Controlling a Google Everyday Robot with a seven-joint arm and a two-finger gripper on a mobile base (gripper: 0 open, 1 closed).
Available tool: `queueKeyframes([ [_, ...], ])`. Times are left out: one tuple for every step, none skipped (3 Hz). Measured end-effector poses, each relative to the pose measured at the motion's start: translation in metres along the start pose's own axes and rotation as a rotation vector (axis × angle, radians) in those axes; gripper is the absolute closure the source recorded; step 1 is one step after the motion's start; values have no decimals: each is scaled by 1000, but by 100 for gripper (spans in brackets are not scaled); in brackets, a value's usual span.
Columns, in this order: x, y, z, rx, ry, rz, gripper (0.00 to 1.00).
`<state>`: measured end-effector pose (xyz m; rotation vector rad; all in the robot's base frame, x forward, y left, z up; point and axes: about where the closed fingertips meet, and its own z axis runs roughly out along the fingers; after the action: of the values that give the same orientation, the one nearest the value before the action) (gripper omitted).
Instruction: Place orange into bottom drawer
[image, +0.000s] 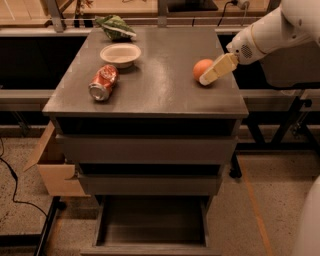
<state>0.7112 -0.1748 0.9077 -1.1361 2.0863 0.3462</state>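
Gripper (211, 75) upper right, against orange (201, 68), grasp state cannot be told | orange likely light, firm, smooth, rolls; grasp across middle | bottom drawer (150, 225) open, lower centre

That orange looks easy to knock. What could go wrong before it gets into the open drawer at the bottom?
1. The gripper is close beside the orange, which lies near the right edge of the cabinet top. A nudge could roll it off.
2. The bottom drawer is open but sits low, under the upper drawers. An orange let go from high up might miss it.
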Motion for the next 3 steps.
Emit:
queueKeyframes([
  [8,-11,21,3,16,22,0],
  [12,-21,41,-3,22,29,0],
  [12,-27,53,-4,19,29,17],
])
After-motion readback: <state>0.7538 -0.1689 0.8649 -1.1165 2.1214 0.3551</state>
